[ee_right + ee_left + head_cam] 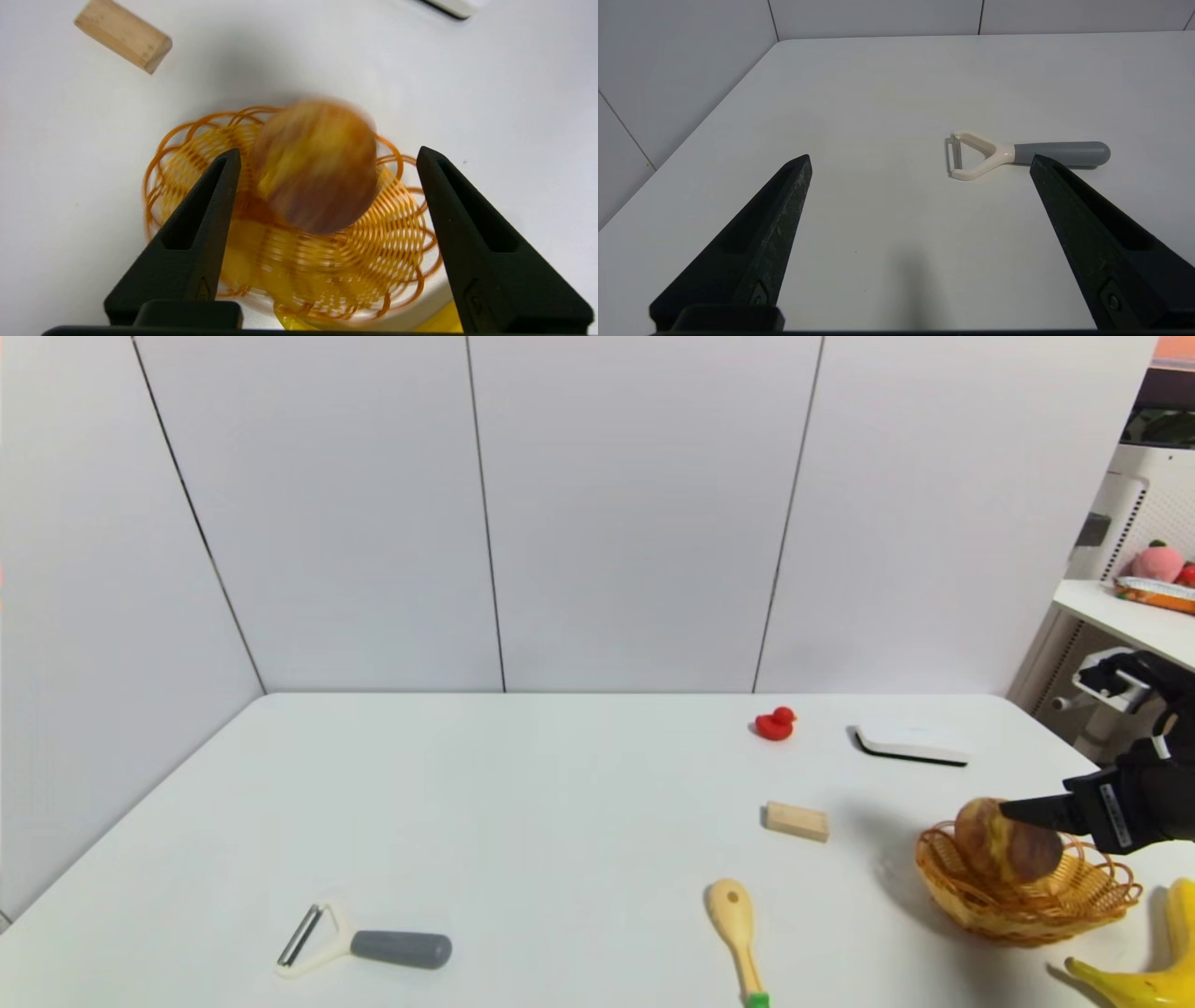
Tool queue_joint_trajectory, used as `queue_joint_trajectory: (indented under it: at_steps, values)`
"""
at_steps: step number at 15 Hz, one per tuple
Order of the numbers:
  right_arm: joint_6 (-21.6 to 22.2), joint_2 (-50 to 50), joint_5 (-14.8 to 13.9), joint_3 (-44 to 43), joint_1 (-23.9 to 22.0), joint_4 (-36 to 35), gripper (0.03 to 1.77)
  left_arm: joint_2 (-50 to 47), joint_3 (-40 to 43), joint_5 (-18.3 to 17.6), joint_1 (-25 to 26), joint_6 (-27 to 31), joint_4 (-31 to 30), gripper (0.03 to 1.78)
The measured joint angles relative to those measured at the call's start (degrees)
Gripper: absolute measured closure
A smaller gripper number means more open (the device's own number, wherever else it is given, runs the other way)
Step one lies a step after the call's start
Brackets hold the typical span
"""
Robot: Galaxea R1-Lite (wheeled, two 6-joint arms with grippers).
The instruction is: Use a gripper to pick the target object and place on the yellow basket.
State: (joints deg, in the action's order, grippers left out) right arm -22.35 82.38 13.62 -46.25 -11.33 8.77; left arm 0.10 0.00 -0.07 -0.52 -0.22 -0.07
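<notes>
Right gripper (pixel 327 156): your jaws stand wide apart, and the bun sits between them but looks clear of both fingers; you hold nothing now.

Bun (pixel 317 165): it is smeared by motion just ahead of your fingertips, directly over the yellow basket (pixel 187 135). In the head view the bun (pixel 1006 842) is still up at your fingertips, above the rim of the yellow basket (pixel 952 887), so you can judge it as dropping, not yet landed; contact with the weave cannot be confirmed.

Handling: judging by its looks, the bun is a light toy, round and smooth-skinned, likely to roll or bounce a little on the wire-like weave. If you must retake it, close across its widest middle, not over the domed top, where thin pointed fingers would slide off.

Basket: shallow and open-woven, probably light itself; a nudge from your fingertips could shift it.

Right arm pose: it reaches in from the table's right edge, fingers level and pointing inward over the basket's rim, the right gripper (pixel 1018 812) just above the bun.

Nearby: a wooden block (pixel 124 35) lies well beyond your fingertips; a banana (pixel 1153 971) lies just in front of the basket on your side.

Left gripper (pixel 920 161): parked with fingers spread, a peeler (pixel 1017 154) on the table ahead of it.
</notes>
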Motion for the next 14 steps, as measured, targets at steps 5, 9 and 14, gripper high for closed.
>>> queue_joint_trajectory:
  at_steps: [5, 9, 14]
  values:
    - [0.1, -5.4, -0.1, 3.6, -0.8, -1.0, 0.29, 0.0, 0.0, 0.0, 0.0, 0.0, 0.0, 0.12]
    - [1.0, -9.8, -0.2, 4.1, -1.6, 0.1, 0.21, 0.0, 0.0, 0.0, 0.0, 0.0, 0.0, 0.12]
    - [5.5, -27.8, -2.7, 10.4, -0.9, 1.7, 0.15, 0.0, 0.0, 0.0, 0.0, 0.0, 0.0, 0.12]
